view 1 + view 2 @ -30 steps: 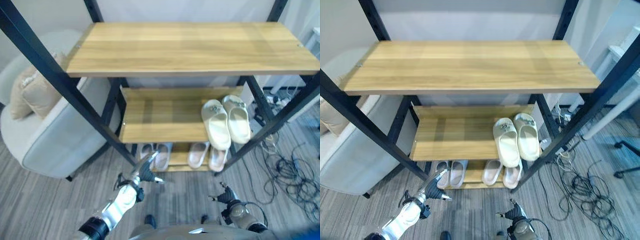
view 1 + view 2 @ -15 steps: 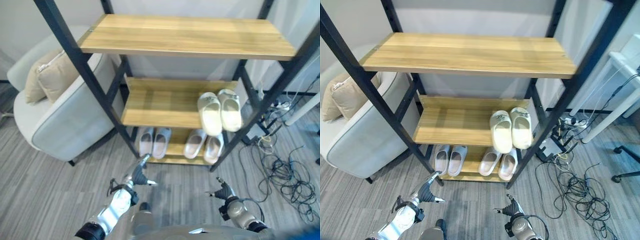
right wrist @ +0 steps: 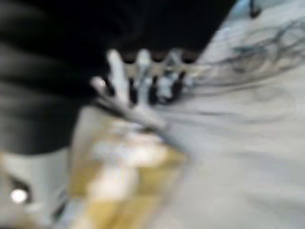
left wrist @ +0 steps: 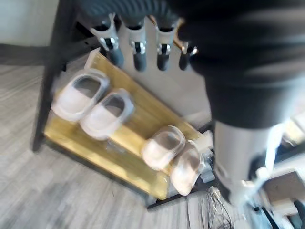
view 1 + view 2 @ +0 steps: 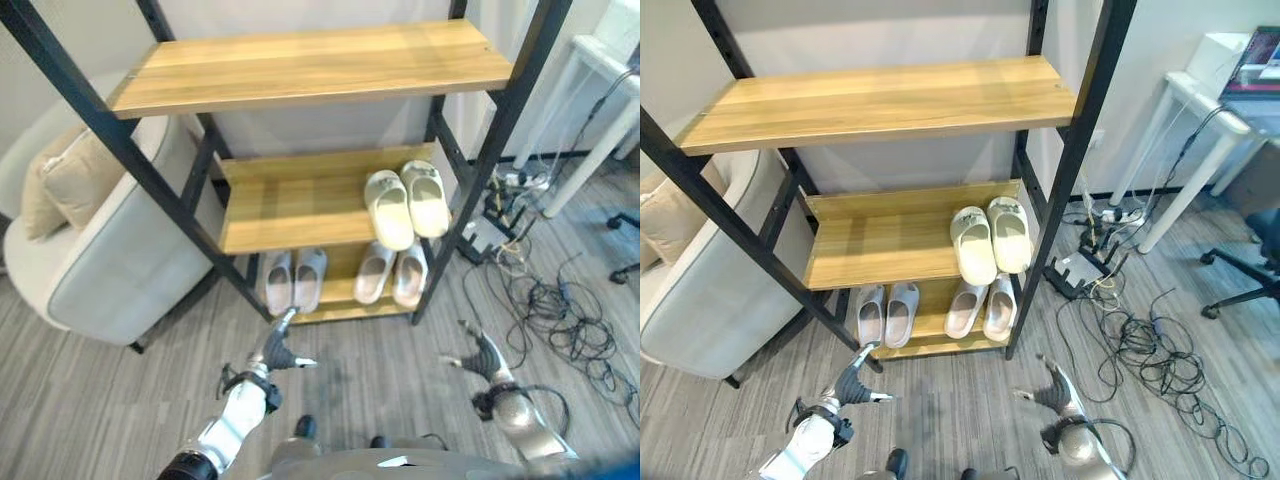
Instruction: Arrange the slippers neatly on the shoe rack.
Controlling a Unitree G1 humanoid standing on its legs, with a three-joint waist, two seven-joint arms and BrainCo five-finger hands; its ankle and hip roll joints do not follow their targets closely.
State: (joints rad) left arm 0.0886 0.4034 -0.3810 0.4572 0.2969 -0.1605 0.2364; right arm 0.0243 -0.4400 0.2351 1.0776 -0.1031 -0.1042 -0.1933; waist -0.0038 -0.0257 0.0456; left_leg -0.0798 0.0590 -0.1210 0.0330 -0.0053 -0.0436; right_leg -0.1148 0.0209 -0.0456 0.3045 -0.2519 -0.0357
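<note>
My left hand (image 5: 277, 346) has silver fingers (image 4: 136, 47) with dark tips, a dark ribbed cover over its back and wrist, and a silver-grey forearm behind. My right hand (image 5: 483, 355) matches it: silver, dark-tipped fingers, dark wrist, rounded silver-grey forearm.

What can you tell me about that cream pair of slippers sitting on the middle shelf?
The cream slippers are a chunky, soft-looking pair of open-toe slides with a wide strap, each bearing a small dark mark. They lie side by side, touching, soles down, toes pointing in toward the back, at the right end of the wooden middle shelf. The left one juts slightly past the shelf's front edge. Nothing else touches them; both hands hang low, well short of the rack.
</note>
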